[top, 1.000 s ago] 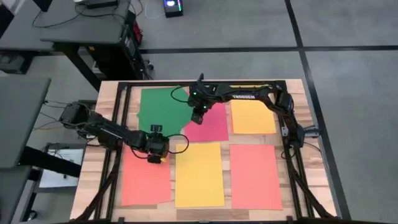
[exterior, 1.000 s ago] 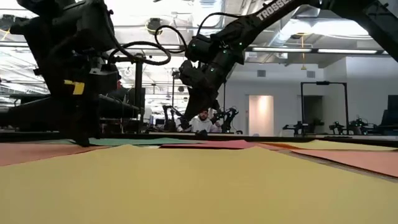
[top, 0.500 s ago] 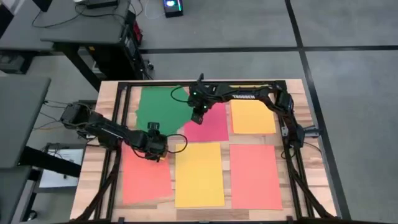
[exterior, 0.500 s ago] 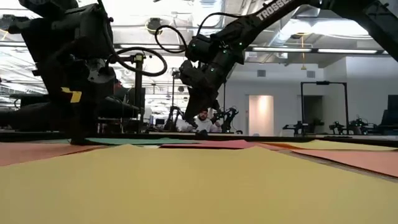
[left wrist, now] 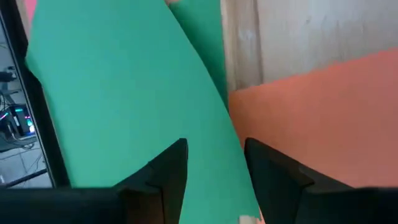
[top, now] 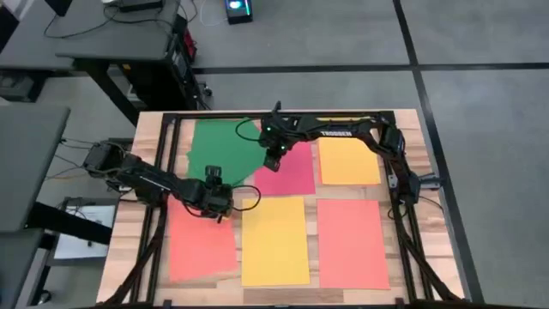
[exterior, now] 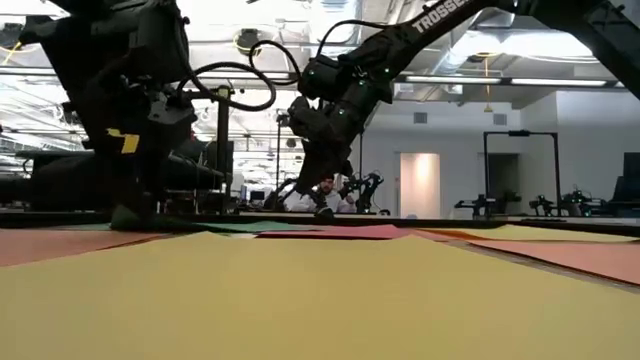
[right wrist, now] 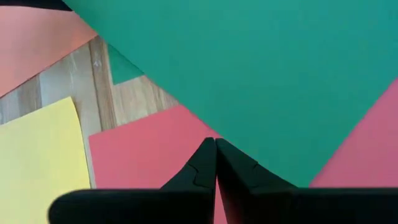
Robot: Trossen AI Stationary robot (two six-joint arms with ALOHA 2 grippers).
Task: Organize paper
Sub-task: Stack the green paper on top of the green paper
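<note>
High view: wooden worktop [top: 412, 129] w/ black frame, 7 sheets of paper on it. 2 overlapping green sheets [top: 219, 148] far left, 1 pink-red sheet [top: 292, 172] far middle w/ its left edge under the green, 1 orange sheet [top: 347, 160] far right. Near row: 1 salmon-red sheet [top: 199, 249] left, 1 yellow sheet [top: 274, 240] middle, 1 more salmon-red sheet [top: 352, 243] right. So 2 salmon-red, 2 green, 1 each of the rest. Left hand [top: 216, 199] sits at the near edge of the green sheets, just above the left salmon sheet's far edge. Right hand [top: 273, 160] is above where green meets pink-red.

Low view: yellow sheet [exterior: 300, 300] fills the foreground; thin strips of green, pink-red and orange farther back. Left arm is the big dark mass at left, w/ its hand [exterior: 128, 212] down at sheet level; finger gap can't be told here. Right hand [exterior: 322, 208] points down at the pink-red strip. A person sits far back in the room.

Left wrist view: left hand [left wrist: 214, 177] w/ fingers a narrow gap apart, green sheet [left wrist: 124, 93] running up between them, salmon sheet [left wrist: 323, 124] and bare wood beside.

Right wrist view: right hand [right wrist: 215, 163] w/ fingertips pressed together above the green sheet [right wrist: 261, 74] at its edge, over the pink-red sheet [right wrist: 143, 155]; yellow [right wrist: 37, 162] and salmon [right wrist: 31, 37] corners in view.
</note>
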